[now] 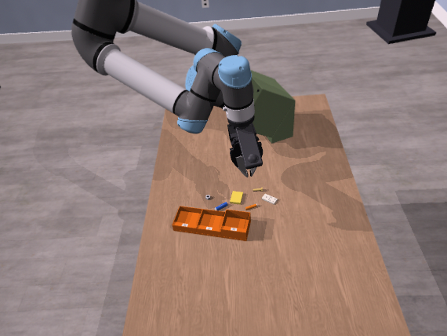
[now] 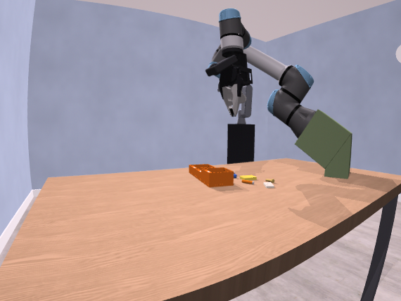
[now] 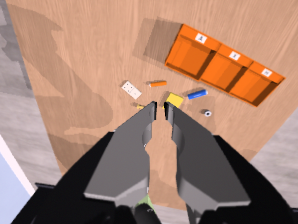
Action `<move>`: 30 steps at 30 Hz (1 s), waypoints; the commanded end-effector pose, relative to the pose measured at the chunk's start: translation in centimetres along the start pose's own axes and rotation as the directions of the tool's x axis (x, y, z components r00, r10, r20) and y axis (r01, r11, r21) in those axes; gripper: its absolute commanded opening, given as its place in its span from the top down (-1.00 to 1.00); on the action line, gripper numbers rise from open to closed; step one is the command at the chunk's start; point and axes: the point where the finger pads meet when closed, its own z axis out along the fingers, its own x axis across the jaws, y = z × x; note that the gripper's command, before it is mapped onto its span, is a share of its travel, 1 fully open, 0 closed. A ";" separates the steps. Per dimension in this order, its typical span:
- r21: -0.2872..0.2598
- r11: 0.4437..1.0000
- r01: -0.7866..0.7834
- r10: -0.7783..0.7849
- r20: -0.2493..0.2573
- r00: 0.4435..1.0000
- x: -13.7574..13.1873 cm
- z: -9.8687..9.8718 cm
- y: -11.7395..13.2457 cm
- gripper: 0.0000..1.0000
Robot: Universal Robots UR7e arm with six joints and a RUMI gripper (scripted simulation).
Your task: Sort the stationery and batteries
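My gripper [image 1: 249, 173] [image 2: 232, 113] [image 3: 160, 103] is shut and empty, high above the table, over the loose items. Below it lie a yellow block [image 1: 236, 196] [image 2: 248, 177] [image 3: 173, 98], a blue battery [image 1: 221, 206] [image 3: 197, 93], an orange stick [image 1: 251, 206] [image 2: 247, 181] [image 3: 157, 83] and a white flat piece [image 1: 270, 199] [image 2: 269, 184] [image 3: 131, 89]. The orange three-compartment bin [image 1: 243, 233] [image 2: 214, 181] [image 3: 250, 64] stands upright just in front of them. Its labels are too small to read.
A small metal nut [image 1: 208, 196] [image 3: 206, 112] and a small yellow screw [image 1: 257, 189] [image 2: 269, 180] [image 3: 139, 106] lie among the items. The arm's green base block [image 1: 274, 107] [image 2: 325, 142] stands at the table's far end.
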 end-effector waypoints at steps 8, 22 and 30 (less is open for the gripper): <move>0.006 0.997 -0.075 0.075 -0.030 0.997 -0.4 0.6 4.8 0.91; 0.022 0.986 -0.164 0.165 -0.062 0.984 -0.5 1.8 9.9 0.91; 0.022 0.986 -0.164 0.166 -0.062 0.984 -0.5 1.8 9.9 0.91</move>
